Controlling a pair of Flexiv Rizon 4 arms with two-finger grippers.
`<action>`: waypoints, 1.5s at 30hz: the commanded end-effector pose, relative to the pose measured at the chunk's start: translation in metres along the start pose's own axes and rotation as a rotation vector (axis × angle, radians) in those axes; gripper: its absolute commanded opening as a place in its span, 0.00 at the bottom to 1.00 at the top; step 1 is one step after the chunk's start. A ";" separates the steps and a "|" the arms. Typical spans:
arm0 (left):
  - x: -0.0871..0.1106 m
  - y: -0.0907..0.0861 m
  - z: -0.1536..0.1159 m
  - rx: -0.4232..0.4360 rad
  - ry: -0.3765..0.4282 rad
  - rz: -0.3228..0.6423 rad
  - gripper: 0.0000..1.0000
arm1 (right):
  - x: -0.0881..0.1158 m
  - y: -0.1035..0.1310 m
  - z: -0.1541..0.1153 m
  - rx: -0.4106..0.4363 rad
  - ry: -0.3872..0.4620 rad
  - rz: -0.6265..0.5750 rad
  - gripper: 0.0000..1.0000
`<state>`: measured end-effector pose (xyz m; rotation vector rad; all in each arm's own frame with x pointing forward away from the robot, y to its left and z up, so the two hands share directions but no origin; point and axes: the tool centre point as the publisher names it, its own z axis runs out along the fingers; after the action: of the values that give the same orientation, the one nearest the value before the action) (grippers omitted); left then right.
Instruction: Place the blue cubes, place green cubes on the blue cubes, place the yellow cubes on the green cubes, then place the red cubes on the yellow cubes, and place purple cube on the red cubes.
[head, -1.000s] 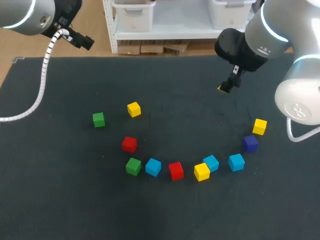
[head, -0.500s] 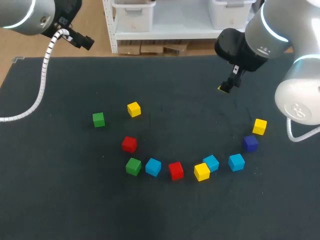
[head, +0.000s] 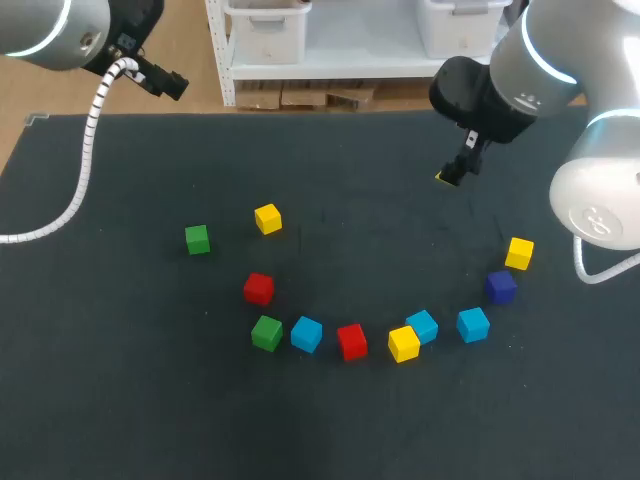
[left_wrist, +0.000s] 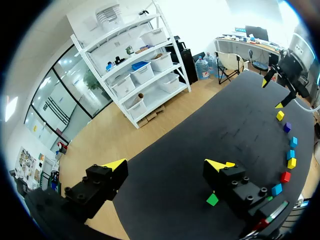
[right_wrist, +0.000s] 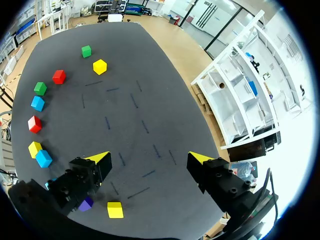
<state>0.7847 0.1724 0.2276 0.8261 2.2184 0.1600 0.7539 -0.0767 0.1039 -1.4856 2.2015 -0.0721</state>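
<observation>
Head view, and every cube lay singly on the dark table (head: 120, 400), strung out in a loose arc. The three blues sat along the near stretch. The left blue cube (head: 306, 334) was just beside the near green cube (head: 266, 332). The middle blue cube (head: 422, 326) was touching, or as near as I could tell touching, the near yellow cube (head: 403, 343). The right blue cube (head: 472, 324) sat a little further along. Between the left and middle blues was the near red cube (head: 351, 341), and the second red cube (head: 258, 288) stood just behind the near green one. Out at the arc's left end sat the far green cube (head: 197, 239) with the far yellow cube (head: 267, 218) near it. At the right end the purple cube (head: 501, 287) sat just beside the last yellow cube (head: 519, 253). The right arm (head: 500, 85) came in over bare cloth behind the arc's right end, well apart from every cube. In the right wrist view the right gripper (right_wrist: 148, 159) had its fingers spread wide above bare table. The left arm (head: 60, 30) was up at the far left corner. In the left wrist view the left gripper (left_wrist: 166, 165) was spread wide too, straddling the table's edge, with the far green cube showing beside one finger.
</observation>
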 end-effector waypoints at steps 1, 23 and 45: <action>0.001 0.001 0.000 0.004 -0.002 0.002 1.00 | 0.001 0.002 -0.001 0.009 -0.002 0.002 1.00; 0.001 0.001 0.000 0.004 -0.002 0.002 1.00 | 0.001 0.002 -0.001 0.009 -0.002 0.002 1.00; 0.001 0.001 0.000 0.004 -0.002 0.002 1.00 | -0.005 0.005 -0.004 -0.029 0.049 -0.052 1.00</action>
<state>0.7847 0.1724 0.2276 0.8261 2.2184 0.1600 0.7491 -0.0754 0.1016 -1.5415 2.1990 -0.1014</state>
